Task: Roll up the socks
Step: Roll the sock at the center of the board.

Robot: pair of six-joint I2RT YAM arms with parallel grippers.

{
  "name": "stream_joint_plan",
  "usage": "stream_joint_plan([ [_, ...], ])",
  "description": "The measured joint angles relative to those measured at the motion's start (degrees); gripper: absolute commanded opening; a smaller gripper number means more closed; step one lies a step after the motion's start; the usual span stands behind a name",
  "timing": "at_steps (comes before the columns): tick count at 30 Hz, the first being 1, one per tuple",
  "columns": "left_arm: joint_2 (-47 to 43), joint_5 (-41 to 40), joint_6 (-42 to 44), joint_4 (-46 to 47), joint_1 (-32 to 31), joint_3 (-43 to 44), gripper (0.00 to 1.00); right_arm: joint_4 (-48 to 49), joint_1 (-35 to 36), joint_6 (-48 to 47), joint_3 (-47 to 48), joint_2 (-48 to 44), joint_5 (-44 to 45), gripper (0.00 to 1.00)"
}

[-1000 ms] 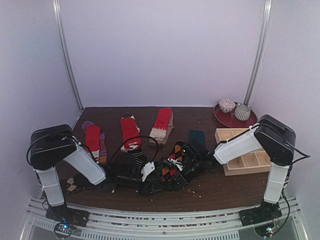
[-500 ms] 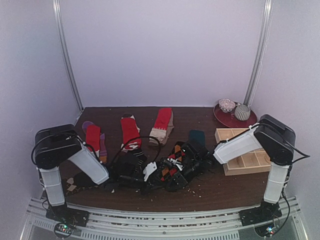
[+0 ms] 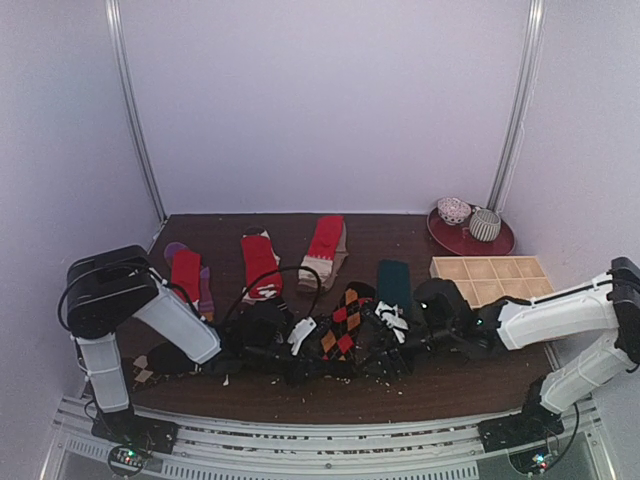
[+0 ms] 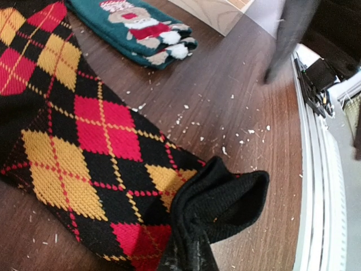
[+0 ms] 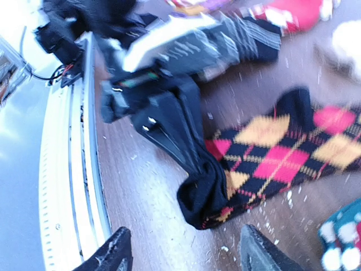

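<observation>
The black argyle sock (image 4: 84, 130) with red and orange diamonds lies flat near the table's front, and shows in the top view as the argyle sock (image 3: 345, 322). My left gripper (image 4: 189, 240) is shut on its bunched black end (image 5: 203, 192). My right gripper (image 5: 186, 257) stands open just to the right of that end, nothing between its fingers. The teal sock (image 4: 135, 28) with a figure lies just beyond. Three red socks (image 3: 260, 262) lie in a row at the back. A black-and-white striped sock (image 5: 248, 36) sits behind my left gripper.
A wooden compartment tray (image 3: 490, 272) stands at the right, with a red plate (image 3: 445, 240) carrying two bowls behind it. A metal rail (image 3: 300, 430) runs along the near table edge. Pale crumbs are scattered over the dark wood around the argyle sock.
My right gripper has opened and let go of the argyle sock, and that arm has lifted the gripper and stretched out. My left gripper has shut on the sock's black end.
</observation>
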Motion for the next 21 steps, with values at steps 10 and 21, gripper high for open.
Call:
stream_joint_plan([
  [10, -0.4, 0.3, -3.3, -2.8, 0.3, 0.8, 0.00, 11.3, 2.5, -9.5, -3.3, 6.4, 3.0, 0.67],
  [21, -0.4, 0.3, -3.5, -3.3, 0.3, 1.1, 0.00, 14.4, 3.5, -13.0, 1.7, 14.6, 2.3, 0.56],
])
